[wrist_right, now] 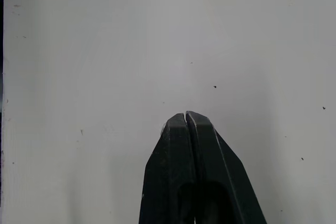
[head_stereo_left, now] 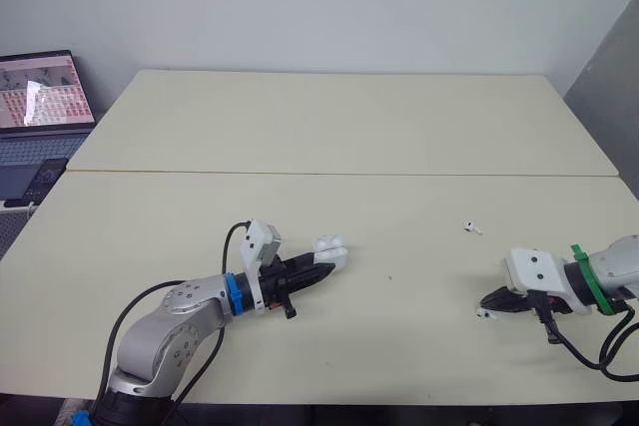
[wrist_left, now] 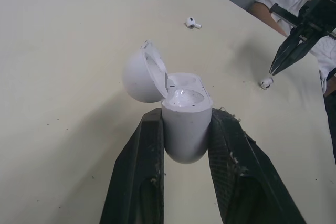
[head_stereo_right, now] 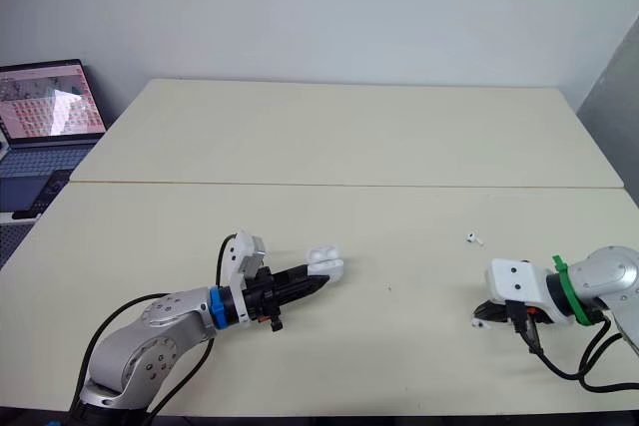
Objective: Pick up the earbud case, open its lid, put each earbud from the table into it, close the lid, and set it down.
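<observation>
While it's working over the table [head_stereo_left: 349, 127], the left gripper [head_stereo_left: 321, 266] is clamping the earbud case [wrist_left: 185, 124] with lid [wrist_left: 140, 74] open, facing up for loading; right gripper [wrist_right: 186, 116], pinched shut and empty, is hovering by the nearer earbud [head_stereo_left: 486, 314].

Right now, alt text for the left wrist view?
The left gripper clamps a white earbud case, its lid hinged open, against a cream table. One earbud lies on the table beyond it; a second earbud lies by the tips of the shut right gripper.
</observation>
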Controlling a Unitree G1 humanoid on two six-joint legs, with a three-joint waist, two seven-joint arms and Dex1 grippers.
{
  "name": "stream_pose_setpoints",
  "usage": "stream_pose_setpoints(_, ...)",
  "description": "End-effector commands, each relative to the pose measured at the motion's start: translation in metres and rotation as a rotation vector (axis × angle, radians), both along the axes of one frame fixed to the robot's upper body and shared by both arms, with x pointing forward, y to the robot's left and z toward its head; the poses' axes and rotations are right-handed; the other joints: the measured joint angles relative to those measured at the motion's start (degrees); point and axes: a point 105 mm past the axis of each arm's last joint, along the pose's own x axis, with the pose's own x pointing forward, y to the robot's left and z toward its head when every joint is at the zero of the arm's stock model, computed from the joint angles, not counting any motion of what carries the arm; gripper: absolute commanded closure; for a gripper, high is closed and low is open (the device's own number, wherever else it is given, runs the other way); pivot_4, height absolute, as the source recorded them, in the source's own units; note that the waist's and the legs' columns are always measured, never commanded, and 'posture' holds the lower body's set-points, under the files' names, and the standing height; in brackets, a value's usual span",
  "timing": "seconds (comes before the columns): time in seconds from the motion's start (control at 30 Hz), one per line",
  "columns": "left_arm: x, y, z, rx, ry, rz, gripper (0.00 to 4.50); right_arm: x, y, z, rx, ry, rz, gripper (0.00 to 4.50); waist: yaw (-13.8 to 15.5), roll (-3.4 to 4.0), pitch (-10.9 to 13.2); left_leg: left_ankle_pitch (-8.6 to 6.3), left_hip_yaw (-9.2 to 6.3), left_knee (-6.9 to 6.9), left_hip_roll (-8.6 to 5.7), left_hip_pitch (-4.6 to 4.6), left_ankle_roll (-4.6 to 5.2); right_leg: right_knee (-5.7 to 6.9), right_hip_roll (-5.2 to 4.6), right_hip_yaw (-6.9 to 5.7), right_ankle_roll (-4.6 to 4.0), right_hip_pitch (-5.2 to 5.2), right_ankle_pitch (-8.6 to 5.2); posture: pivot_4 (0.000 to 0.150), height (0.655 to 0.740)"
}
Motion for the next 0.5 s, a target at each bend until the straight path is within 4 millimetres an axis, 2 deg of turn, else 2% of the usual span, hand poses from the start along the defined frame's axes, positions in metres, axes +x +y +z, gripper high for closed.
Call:
stream_pose_setpoints(0.03,-0.001,-0.002,0.006,-0.015,-0.027,-0.019,3.71,-0.005,0.001,0.007,-0.002,0.006,0.019,4.49,0.0,0.00,0.0,0.00,0.00,0.00,0.00,0.00,0.00,0.00,0.00,0.00,0.00,0.00,0.00,0.150,0.7400)
stream_pose_setpoints(0.23,-0.001,-0.001,0.006,-0.012,-0.026,-0.019,3.71,-0.016,-0.001,0.000,-0.013,0.066,0.023,4.49,0.1,-0.01,0.0,0.00,-0.01,0.00,0.00,0.00,0.00,0.00,0.00,-0.01,0.00,0.00,0.00,0.150,0.7400)
stream_pose_setpoints(0.5,-0.001,-0.001,0.006,-0.009,-0.026,-0.021,3.71,-0.006,-0.006,-0.006,-0.024,0.016,-0.011,4.49,0.1,0.00,0.0,0.00,0.02,0.00,0.00,0.01,0.00,0.00,0.01,0.01,0.00,0.00,0.00,0.150,0.7400)
